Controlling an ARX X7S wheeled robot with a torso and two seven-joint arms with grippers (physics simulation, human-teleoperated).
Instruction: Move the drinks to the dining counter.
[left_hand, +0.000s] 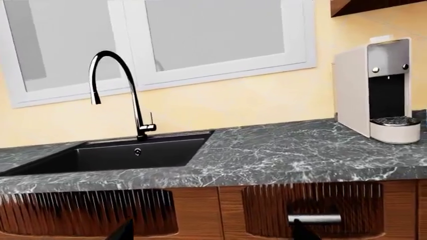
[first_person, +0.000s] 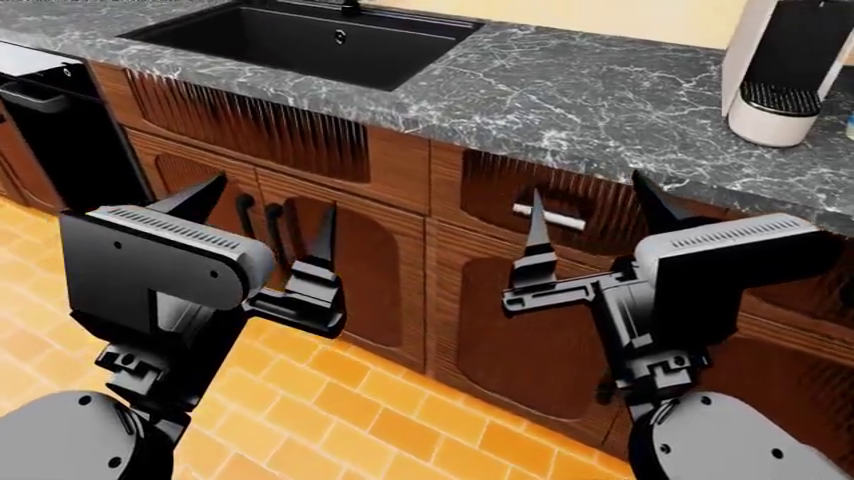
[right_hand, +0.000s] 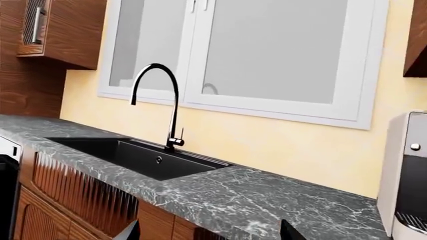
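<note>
Both grippers, left gripper (first_person: 260, 240) and right gripper (first_person: 594, 225), wide open and empty, facing marble counter (first_person: 587, 100). No drinks clearly in view. I'd expect cans light, slick, dentable: grip mid-body.

The coffee machine (first_person: 785, 70) is cut off by the head view's top edge, and the right wrist view shows only a sliver of it. A small blue-topped thing (first_person: 849, 124) at the head view's right edge is too cropped to identify. Only the fingertips (left_hand: 125, 231) show in the left wrist view.
</note>
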